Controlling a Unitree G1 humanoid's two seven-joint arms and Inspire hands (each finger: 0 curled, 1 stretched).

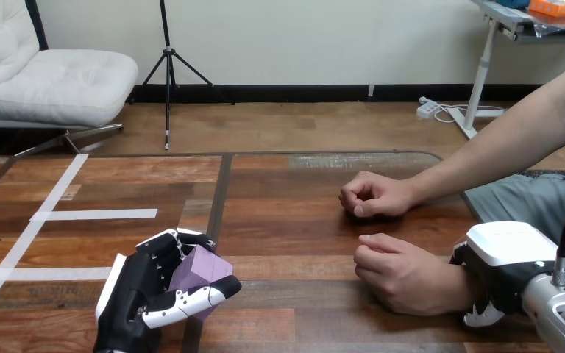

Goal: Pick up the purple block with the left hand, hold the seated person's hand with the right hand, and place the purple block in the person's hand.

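Left hand (143,294) grips the purple block (200,273) for delivery — right hand (504,261) curls round the person's wrist (452,287), apparently steadying it.

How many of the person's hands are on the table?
2. The person's far hand lies fisted farther back; the person's near hand rests closer, its wrist under the robot's right hand.

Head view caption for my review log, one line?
Left hand holds the purple block; right hand clasps the person's wrist over the table.
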